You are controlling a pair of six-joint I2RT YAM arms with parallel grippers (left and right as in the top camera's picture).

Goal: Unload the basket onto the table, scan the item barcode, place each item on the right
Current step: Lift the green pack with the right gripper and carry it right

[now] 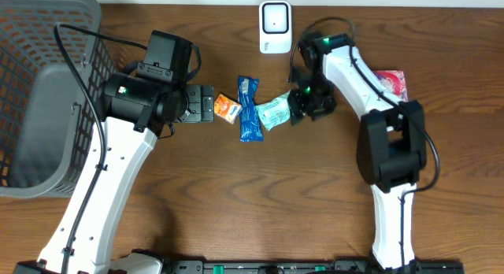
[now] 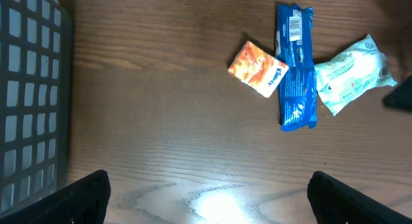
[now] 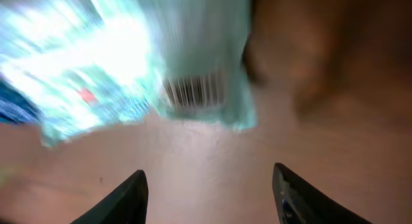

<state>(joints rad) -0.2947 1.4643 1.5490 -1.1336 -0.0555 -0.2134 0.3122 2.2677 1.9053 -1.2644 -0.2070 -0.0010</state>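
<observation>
Three items lie mid-table: an orange tissue pack [image 1: 227,109], a long blue packet [image 1: 249,109] and a pale green packet [image 1: 274,111]. The white barcode scanner [image 1: 274,26] stands at the far edge. My right gripper [image 1: 295,110] is at the green packet's right end. In the right wrist view the blurred green packet [image 3: 193,89] shows a barcode just ahead of my right gripper [image 3: 209,192], which is open with nothing between its fingers. My left gripper [image 1: 208,105] stands wide open left of the orange pack. The left wrist view shows my left gripper [image 2: 206,198] over bare wood, the orange pack [image 2: 257,68] beyond it.
A dark mesh basket [image 1: 47,22] fills the left side, and its wall [image 2: 26,89] shows in the left wrist view. A red-pink packet [image 1: 391,83] lies at the right beside the right arm. The blue packet [image 2: 296,69] has a barcode near its far end.
</observation>
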